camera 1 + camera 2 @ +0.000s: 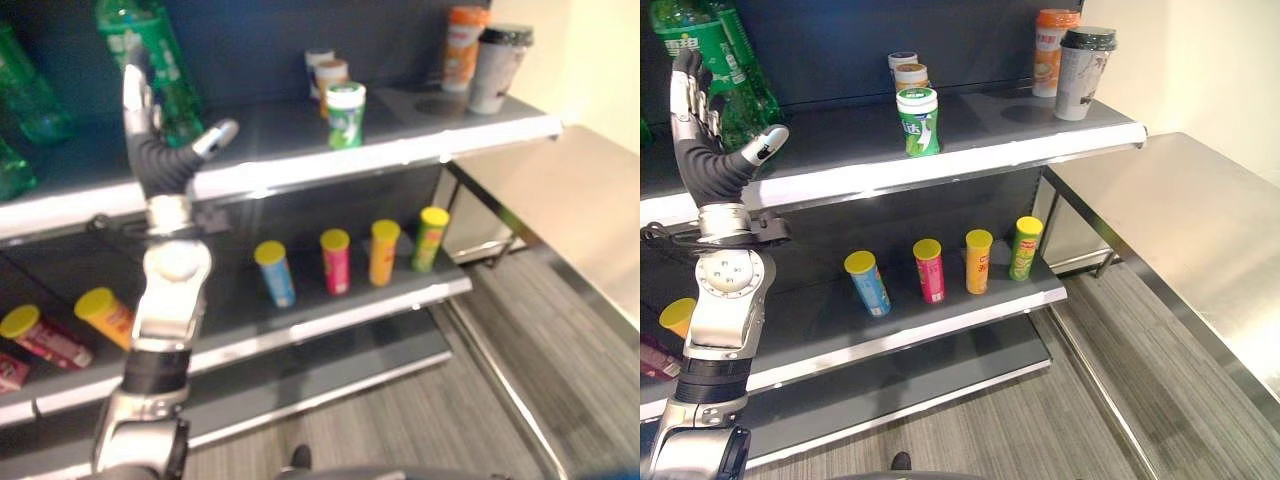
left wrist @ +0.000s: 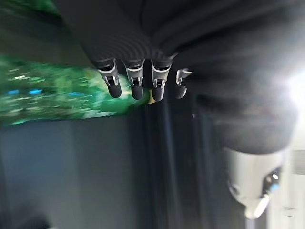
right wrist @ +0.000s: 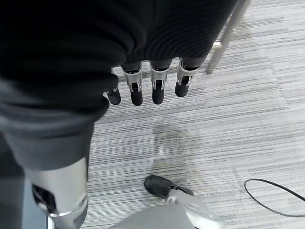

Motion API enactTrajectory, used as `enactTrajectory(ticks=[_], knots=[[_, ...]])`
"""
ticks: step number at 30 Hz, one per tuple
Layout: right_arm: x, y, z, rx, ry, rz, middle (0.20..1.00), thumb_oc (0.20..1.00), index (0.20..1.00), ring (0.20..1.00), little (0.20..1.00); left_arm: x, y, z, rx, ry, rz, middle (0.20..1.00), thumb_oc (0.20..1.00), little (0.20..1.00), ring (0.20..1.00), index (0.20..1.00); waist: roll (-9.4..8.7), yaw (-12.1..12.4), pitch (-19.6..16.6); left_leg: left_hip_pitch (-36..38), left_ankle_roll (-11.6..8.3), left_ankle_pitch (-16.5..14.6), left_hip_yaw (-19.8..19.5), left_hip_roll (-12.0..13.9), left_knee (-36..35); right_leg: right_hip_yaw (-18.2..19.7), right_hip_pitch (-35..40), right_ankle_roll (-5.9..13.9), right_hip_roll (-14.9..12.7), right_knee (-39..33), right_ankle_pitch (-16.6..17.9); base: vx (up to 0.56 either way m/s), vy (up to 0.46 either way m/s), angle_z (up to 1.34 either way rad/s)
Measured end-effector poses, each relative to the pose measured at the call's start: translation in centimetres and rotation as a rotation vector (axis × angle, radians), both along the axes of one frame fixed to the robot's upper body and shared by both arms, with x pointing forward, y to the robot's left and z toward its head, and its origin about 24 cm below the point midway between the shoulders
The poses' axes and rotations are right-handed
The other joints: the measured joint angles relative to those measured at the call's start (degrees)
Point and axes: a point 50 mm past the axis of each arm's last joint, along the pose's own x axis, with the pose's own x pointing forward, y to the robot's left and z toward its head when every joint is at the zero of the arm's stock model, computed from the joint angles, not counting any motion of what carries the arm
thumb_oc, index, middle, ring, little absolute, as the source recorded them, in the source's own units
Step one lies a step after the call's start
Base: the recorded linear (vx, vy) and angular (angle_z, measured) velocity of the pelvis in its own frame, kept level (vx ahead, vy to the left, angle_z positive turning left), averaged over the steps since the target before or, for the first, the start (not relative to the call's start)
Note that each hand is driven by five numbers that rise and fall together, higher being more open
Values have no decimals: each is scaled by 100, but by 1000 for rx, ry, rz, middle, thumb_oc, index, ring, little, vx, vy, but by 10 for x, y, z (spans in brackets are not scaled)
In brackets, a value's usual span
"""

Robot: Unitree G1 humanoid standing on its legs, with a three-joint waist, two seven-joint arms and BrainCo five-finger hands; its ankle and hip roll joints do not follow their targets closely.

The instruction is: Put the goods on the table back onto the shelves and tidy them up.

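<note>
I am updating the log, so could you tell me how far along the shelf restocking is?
Done, seemingly: the steel table looks bare, and four tubes stand in a row on the middle shelf. In hand: nothing; the left hand is raised open beside the green bottles, and the right hand hangs open. Left: perhaps tidying the other tubes.

Glossy green plastic bottles (image 1: pixel 715 60), brushed steel table (image 1: pixel 1200 230), smooth dark metal shelves (image 1: pixel 970 125).
</note>
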Motion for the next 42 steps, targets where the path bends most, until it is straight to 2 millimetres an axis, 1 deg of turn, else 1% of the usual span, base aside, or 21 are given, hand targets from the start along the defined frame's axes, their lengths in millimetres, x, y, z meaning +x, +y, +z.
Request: enactTrajectory(ticks=[5,7,8,9,10,12,13,15,16,18,19,20,21,24,27,28,30,32,37,38,42], knots=[[-6,-1,-1,3,24,-6,1000,1000,1000,1000,1000,-22,-1,0,46,-51,-28,1000,1000,1000,1000,1000,16,45,43,-18,-19,23,-28,-2,2,-29,-8,-5,9,0,-12,-21,-15,3],[-8,-1,-1,7,30,-5,1000,1000,1000,1000,1000,-45,21,6,74,-107,61,1000,1000,1000,1000,1000,128,278,183,-30,-19,24,-113,-15,1,-108,50,-11,15,0,-39,-13,-42,21],[-7,-1,-1,8,28,-5,1000,1000,1000,1000,1000,-45,22,6,74,-109,65,1000,1000,1000,1000,1000,132,326,202,-24,22,-17,-170,-25,0,-182,93,-10,9,-24,-68,-1,-55,20],[6,0,1,8,-2,29,1000,1000,1000,1000,1000,-55,31,-2,85,-89,106,1000,1000,1000,1000,1000,138,368,207,-50,-10,-15,-162,-46,17,-191,92,5,13,3,-82,-32,-53,5],[7,0,1,4,-2,52,1000,1000,1000,1000,1000,-76,57,-17,113,-33,242,1000,1000,1000,1000,1000,160,348,228,-34,-22,-22,-157,-49,5,-195,92,0,1,0,-97,-15,-9,27],[-12,-5,0,-10,49,70,1000,1000,1000,1000,1000,-152,171,-63,35,221,927,1000,1000,1000,1000,1000,111,832,337,19,-34,14,-358,-102,10,-444,244,-58,-8,0,-160,-1,-2,52],[-17,-8,0,-16,61,71,1000,1000,1000,1000,1000,-165,187,-68,0,242,1048,1000,1000,1000,1000,1000,106,938,362,21,-34,14,-389,-112,10,-486,266,-53,-8,0,-179,23,-17,46],[-19,-14,2,-34,68,77,1000,1000,1000,1000,1000,-215,224,-83,-63,313,1422,1000,1000,1000,1000,1000,52,1132,396,-4,-37,16,-600,-183,23,-688,314,-37,-29,-30,-244,22,-16,48],[-21,-15,2,-36,71,75,1000,1000,1000,1000,1000,-218,226,-85,-95,313,1463,1000,1000,1000,1000,1000,35,1197,388,-14,-37,16,-643,-205,31,-722,338,-33,-34,-29,-260,-21,-11,42],[-12,-15,3,-35,47,75,1000,1000,1000,1000,1000,-238,233,-112,-110,430,1546,1000,1000,1000,1000,1000,16,1381,383,-117,0,-85,-657,-230,57,-696,367,8,-11,-31,-376,-33,-20,26],[-8,-16,4,-34,24,82,1000,1000,1000,1000,1000,-249,236,-154,-163,641,1563,1000,1000,1000,1000,1000,-2,1411,413,-190,3,-96,-643,-233,95,-686,344,-47,4,-30,-407,-8,-28,33],[-1,-15,5,-30,6,88,1000,1000,1000,1000,1000,-259,235,-202,-282,853,1548,1000,1000,1000,1000,1000,41,1406,389,-269,4,-91,-614,-234,142,-710,343,-53,16,-29,-401,-22,-18,36],[-6,-14,4,-25,16,84,1000,1000,1000,1000,1000,-259,229,-225,-368,958,1518,1000,1000,1000,1000,1000,83,1408,387,-268,-3,-83,-604,-237,130,-717,299,-83,-17,-30,-395,-21,-19,42],[5,-10,4,-12,-8,87,1000,1000,1000,1000,1000,-286,190,-313,-616,1432,1367,1000,1000,1000,1000,1000,-91,1414,381,-345,-14,-46,-593,-233,214,-750,268,-69,2,-33,-383,-25,-19,10],[9,-3,2,-8,-21,86,1000,1000,1000,1000,1000,-283,146,-354,-792,1590,1192,1000,1000,1000,1000,1000,-283,1397,376,-344,-46,14,-603,-251,215,-781,273,-107,0,-31,-366,-18,-13,4],[13,0,2,-4,-35,87,1000,1000,1000,1000,1000,-274,117,-376,-969,1675,1099,1000,1000,1000,1000,1000,-313,1328,381,-341,-44,36,-592,-248,217,-767,274,-110,-16,-32,-359,-25,-16,-4],[13,5,1,14,-43,66,1000,1000,1000,1000,1000,-263,87,-391,-1095,1725,959,1000,1000,1000,1000,1000,-394,1185,358,-336,-45,35,-577,-245,212,-751,271,-109,-13,-27,-361,-27,-7,-8],[12,7,0,21,-43,59,1000,1000,1000,1000,1000,-255,73,-398,-1116,1763,848,1000,1000,1000,1000,1000,-452,952,331,-294,-46,30,-454,-203,215,-638,257,-121,-13,-28,-349,-11,5,-24],[-12,5,-2,9,6,48,1000,1000,1000,1000,1000,-235,64,-400,-1043,1801,669,1000,1000,1000,1000,1000,-463,458,325,-147,-46,-32,-145,-84,186,-326,221,-149,26,0,-286,-19,15,-40],[-26,3,-3,5,39,25,1000,1000,1000,1000,1000,-236,66,-400,-1033,1811,646,1000,1000,1000,1000,1000,-464,336,325,-116,-50,-48,-76,-53,172,-216,199,-150,14,-4,-266,-12,21,-37],[-37,4,-4,3,68,12,1000,1000,1000,1000,1000,-239,65,-401,-999,1849,622,1000,1000,1000,1000,1000,-483,289,324,-110,-50,-50,50,3,122,-64,113,-155,33,-25,-218,-13,28,-20]])
